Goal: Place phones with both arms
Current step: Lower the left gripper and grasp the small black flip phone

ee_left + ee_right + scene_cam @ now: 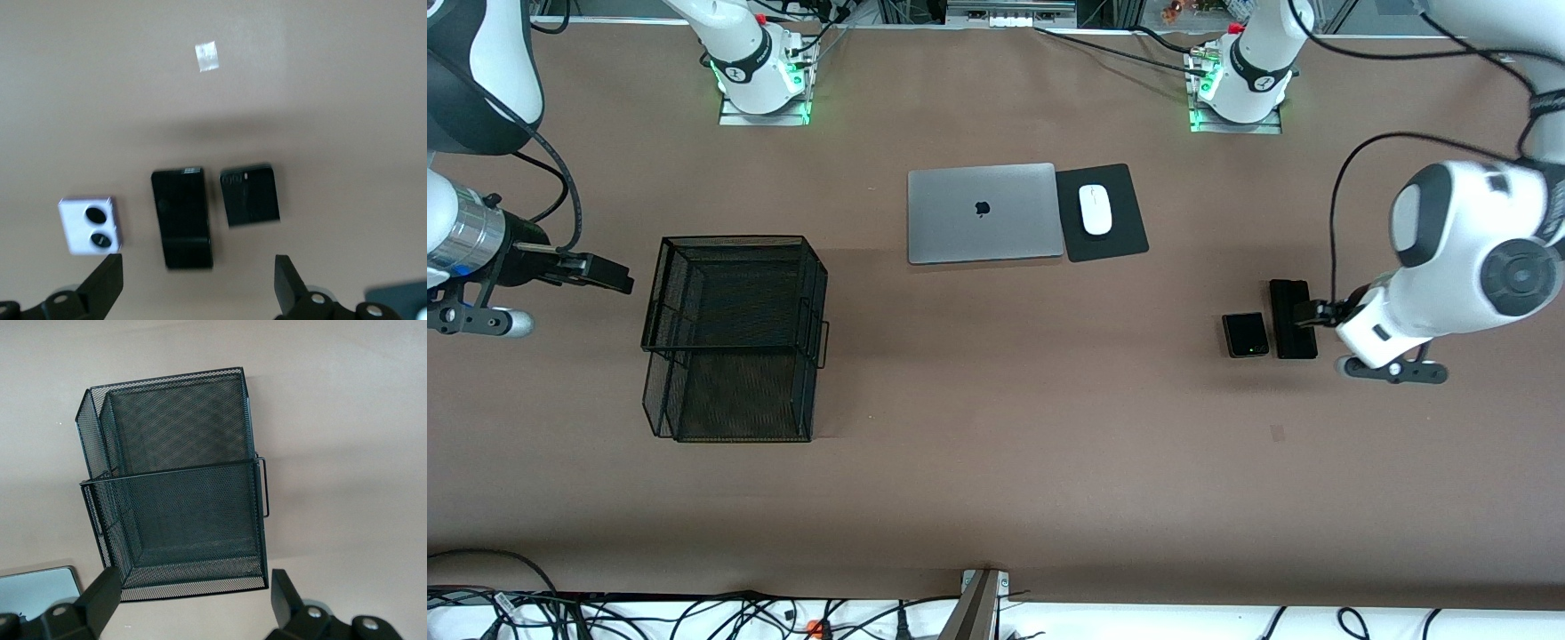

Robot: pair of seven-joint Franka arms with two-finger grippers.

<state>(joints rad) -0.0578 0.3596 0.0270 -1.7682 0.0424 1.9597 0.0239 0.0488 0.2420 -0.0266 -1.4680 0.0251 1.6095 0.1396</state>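
Observation:
Three phones lie in a row at the left arm's end of the table. The long slim black slab phone (pixel 1292 318) (pixel 181 217) is in the middle, with the small black flip phone (pixel 1245 334) (pixel 250 195) beside it. The lavender flip phone (pixel 90 225) with two round black lenses lies beside the slab phone; in the front view the left arm hides it. My left gripper (pixel 1305 312) (pixel 198 287) hovers open and empty over the slab phone. My right gripper (pixel 609 274) (pixel 192 597) is open and empty, in the air beside the black mesh basket (pixel 734 293) (pixel 173 487).
A closed silver laptop (pixel 981 212) lies between the arm bases, with a white mouse (pixel 1095 209) on a black pad (pixel 1125 233) beside it. The two-tier mesh basket stands toward the right arm's end. A small pale tape mark (pixel 207 56) is on the table.

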